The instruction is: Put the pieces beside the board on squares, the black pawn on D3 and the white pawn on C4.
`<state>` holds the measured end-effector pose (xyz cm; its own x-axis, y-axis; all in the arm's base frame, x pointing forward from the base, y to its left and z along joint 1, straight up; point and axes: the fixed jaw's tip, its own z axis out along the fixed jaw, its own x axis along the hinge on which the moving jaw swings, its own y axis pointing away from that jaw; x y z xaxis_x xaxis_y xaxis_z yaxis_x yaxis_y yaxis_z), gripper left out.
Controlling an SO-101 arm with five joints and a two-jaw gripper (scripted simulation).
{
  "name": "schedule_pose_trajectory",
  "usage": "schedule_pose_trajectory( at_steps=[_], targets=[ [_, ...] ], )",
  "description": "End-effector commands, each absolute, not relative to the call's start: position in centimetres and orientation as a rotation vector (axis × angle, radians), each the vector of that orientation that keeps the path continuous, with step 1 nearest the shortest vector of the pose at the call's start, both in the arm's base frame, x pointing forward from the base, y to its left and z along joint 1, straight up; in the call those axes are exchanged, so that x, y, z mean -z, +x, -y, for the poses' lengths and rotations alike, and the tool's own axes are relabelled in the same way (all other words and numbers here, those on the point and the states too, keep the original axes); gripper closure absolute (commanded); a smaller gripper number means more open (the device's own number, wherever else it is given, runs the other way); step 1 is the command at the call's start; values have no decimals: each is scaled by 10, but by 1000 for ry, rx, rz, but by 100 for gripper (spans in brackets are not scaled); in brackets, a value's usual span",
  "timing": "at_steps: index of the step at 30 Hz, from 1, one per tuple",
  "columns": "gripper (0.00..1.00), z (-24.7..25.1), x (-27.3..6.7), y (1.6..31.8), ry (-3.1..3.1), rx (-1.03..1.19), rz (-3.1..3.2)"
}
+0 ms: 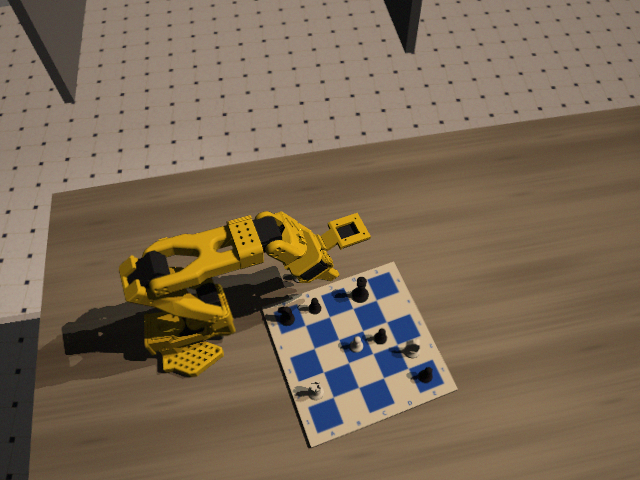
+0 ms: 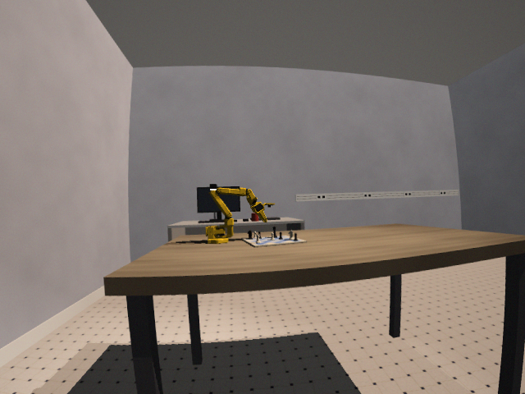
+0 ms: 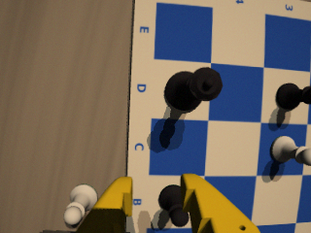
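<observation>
The blue-and-cream board [image 1: 359, 353] lies on the wooden table, right of my arm's base. The black pawn [image 1: 380, 335] stands upright on D3; it also shows in the wrist view [image 3: 289, 95]. The white pawn [image 3: 78, 204] stands on the table just off the board's row-5 edge, near the B mark. My gripper [image 3: 155, 186] hovers above that edge, its fingers a little apart and empty. Through the gap I see a black pawn [image 3: 172, 204] on B5 below. In the top view the gripper [image 1: 315, 272] hides the white pawn. C4 [image 1: 347, 321] is empty.
Other pieces on the board: a tall black piece on D5 [image 1: 360, 290], a black pawn on A5 [image 1: 285, 315], a white pawn on C3 [image 1: 356, 343], a white piece on E2 [image 1: 412, 350], a black piece on E1 [image 1: 425, 374], a white knight on A2 [image 1: 315, 391].
</observation>
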<state>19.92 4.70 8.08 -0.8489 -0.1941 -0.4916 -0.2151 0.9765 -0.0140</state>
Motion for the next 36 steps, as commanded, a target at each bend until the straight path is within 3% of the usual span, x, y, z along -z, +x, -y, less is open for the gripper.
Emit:
schedule_pose_trajectory(
  at_steps=[1,7,36],
  targets=[
    [91,-71,-87,171,-458,-127,-2563],
    [91,-82,-84,154,-579,-161,-2543],
    [91,-82,-78,148,-594,-165,-2540]
  ],
)
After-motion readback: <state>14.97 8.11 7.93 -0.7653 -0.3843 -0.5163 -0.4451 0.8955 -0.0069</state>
